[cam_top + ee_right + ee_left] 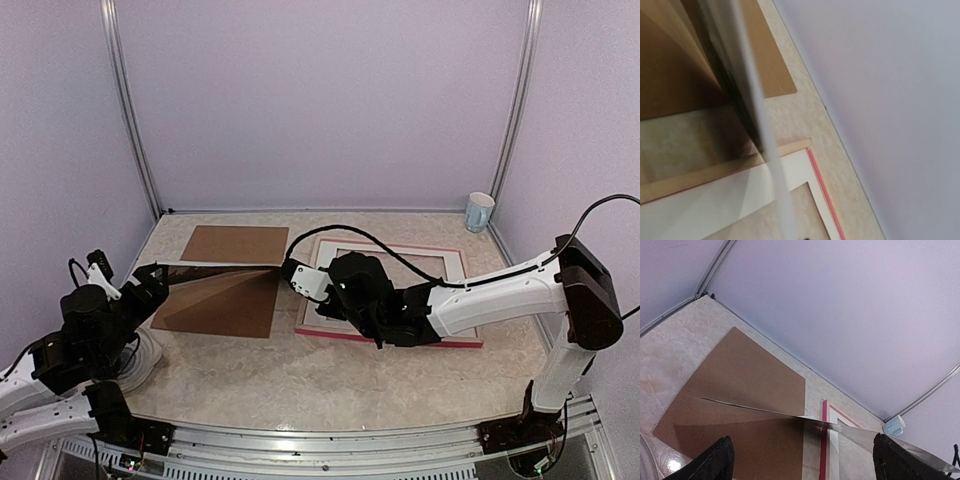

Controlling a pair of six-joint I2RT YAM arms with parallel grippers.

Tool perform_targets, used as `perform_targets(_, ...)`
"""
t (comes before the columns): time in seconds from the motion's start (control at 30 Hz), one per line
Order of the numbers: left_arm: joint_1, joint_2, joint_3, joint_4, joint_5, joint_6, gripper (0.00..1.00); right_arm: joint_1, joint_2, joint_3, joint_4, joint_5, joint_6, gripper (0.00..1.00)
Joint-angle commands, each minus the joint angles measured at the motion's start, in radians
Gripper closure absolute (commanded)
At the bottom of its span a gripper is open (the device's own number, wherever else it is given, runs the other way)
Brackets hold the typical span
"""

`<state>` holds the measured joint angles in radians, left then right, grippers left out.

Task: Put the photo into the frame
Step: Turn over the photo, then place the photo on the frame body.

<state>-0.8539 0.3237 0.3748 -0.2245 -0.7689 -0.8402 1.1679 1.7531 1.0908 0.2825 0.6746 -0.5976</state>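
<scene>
The frame (460,343) lies flat at centre right with its pink-red edge showing and a white mat (452,262) inside it. The photo hangs tilted above the brown backing board (235,245), spanning the gap between both grippers. My right gripper (287,269) is shut on its right end. My left gripper (150,275) stands open at its left corner. In the left wrist view the photo (910,450) crosses edge-on between the wide-apart fingers (720,460). In the right wrist view it is a pale blurred band (760,135) over the frame's corner (825,192).
A pale blue cup (480,211) stands at the back right corner near the wall post. The backing board (750,370) lies flat left of the frame (824,440). Purple walls close off the back and both sides.
</scene>
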Motion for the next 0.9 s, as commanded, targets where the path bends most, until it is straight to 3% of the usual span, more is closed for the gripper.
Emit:
perform_targets(0.0, -0.005, -0.116, -0.014, 0.040, 0.028, 0.051, 0.06, 0.013, 0.022, -0.011, 0.036, 0.038, -0.027, 0.99)
perform_targets(0.27, -0.005, -0.128, 0.046, -0.061, 0.018, 0.027, 0.05, 0.010, 0.033, -0.007, 0.061, 0.055, -0.098, 1.00)
perform_targets(0.47, -0.006, -0.069, 0.053, -0.057, 0.019, 0.032, 0.04, 0.010, 0.039, 0.010, -0.103, 0.035, -0.075, 1.00)
perform_targets(0.67, -0.005, 0.114, 0.039, 0.002, 0.083, 0.004, 0.02, 0.013, 0.023, 0.003, -0.330, -0.037, 0.055, 0.99)
perform_targets(0.8, -0.005, 0.188, 0.014, 0.091, 0.123, 0.006, 0.02, 0.029, 0.007, 0.000, -0.443, -0.156, 0.145, 0.94)
perform_targets(0.87, -0.005, 0.217, 0.010, 0.113, 0.127, 0.007, 0.02, 0.036, 0.006, 0.007, -0.492, -0.230, 0.180, 0.84)
